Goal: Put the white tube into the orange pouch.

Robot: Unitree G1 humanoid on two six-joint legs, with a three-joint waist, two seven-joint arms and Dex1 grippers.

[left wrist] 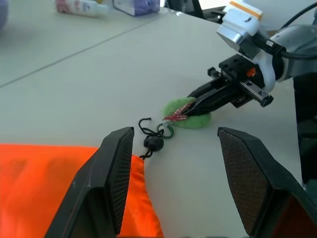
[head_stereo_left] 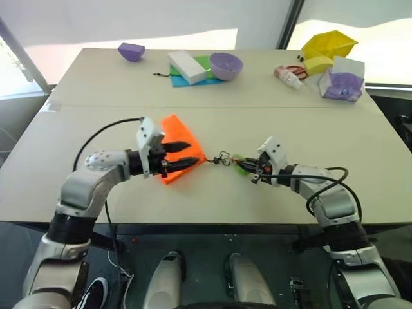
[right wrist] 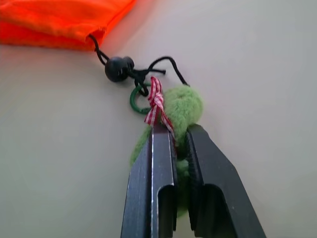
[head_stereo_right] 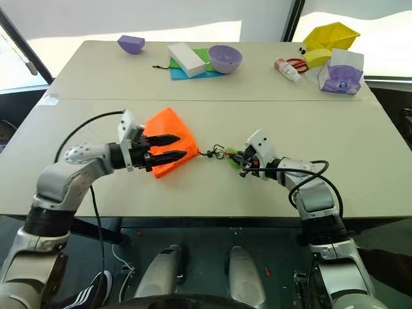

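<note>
Our left gripper (head_stereo_left: 181, 155) hovers half open over the orange pouch (head_stereo_left: 175, 132) near the surface's front edge. Our right gripper (right wrist: 173, 136) pinches its fuzzy green ring (right wrist: 182, 110). We can see the white tube; tugging could cinch the pouch shut.

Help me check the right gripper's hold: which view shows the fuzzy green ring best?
The right wrist view: the fuzzy green ring sits close up, pinched between the shut right gripper fingers, red-checked ribbon and cord visible. The left wrist view shows it smaller, side-on, beyond the open left gripper. In the eye views it is a small green spot.
</note>
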